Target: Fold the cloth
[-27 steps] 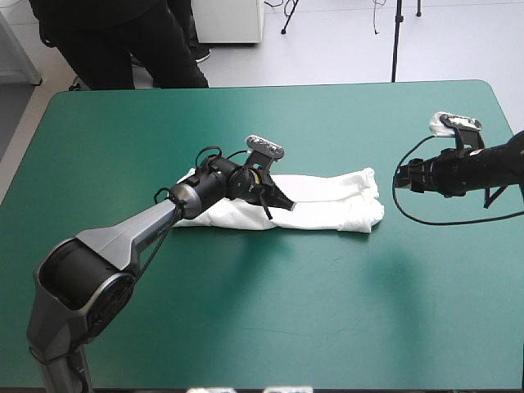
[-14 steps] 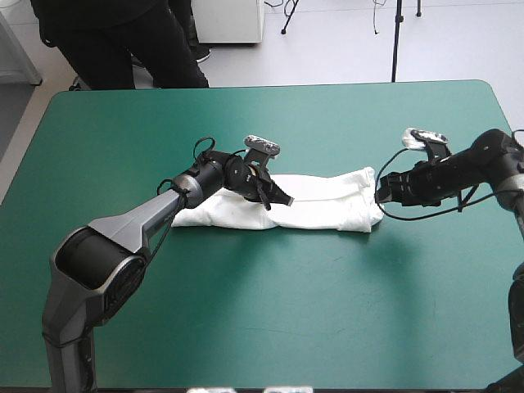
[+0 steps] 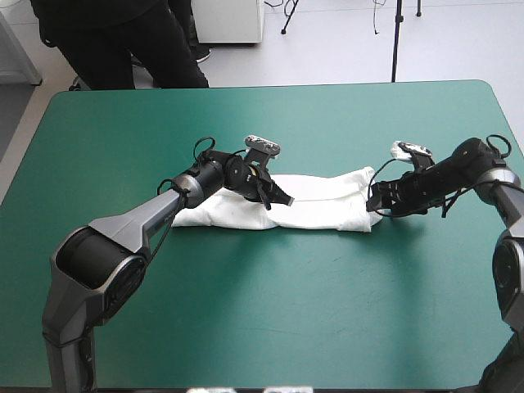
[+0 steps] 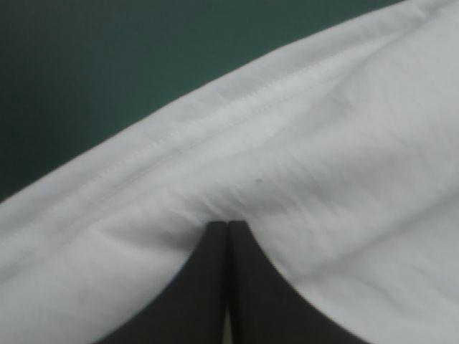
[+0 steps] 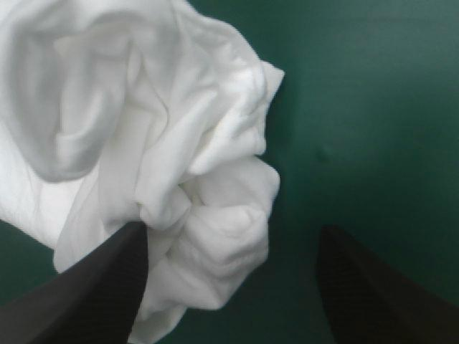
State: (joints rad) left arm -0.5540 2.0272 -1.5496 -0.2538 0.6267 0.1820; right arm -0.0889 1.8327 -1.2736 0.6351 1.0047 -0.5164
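Cloth first: the white T-shirt [image 3: 323, 206] lies as a long folded bundle across the middle of the frame in the high view. It runs left to right on the teal-green worktop [image 3: 286, 327], and its right end is bunched and rumpled.

The left claw [image 3: 277, 199] comes in from the lower left and sits on the bundle a little left of its centre. In the left wrist view its black fingers [image 4: 204, 287] meet in one pointed arch, closed tight. The T-shirt [image 4: 323, 143] is puckered into fine creases right at the tip, but the claw holds no fabric. A stitched hem runs across the cloth just ahead of the tip, and bare worktop [image 4: 107, 64] shows beyond that edge.

The right claw [image 3: 375, 199] reaches in from the right of the frame to the bundle's rumpled end. In the right wrist view its fingers [image 5: 100, 287] stand wide apart, gripping nothing. The crumpled end of the T-shirt [image 5: 165, 129] lies ahead of and between them, touching one finger; the other is over bare worktop [image 5: 358, 107].
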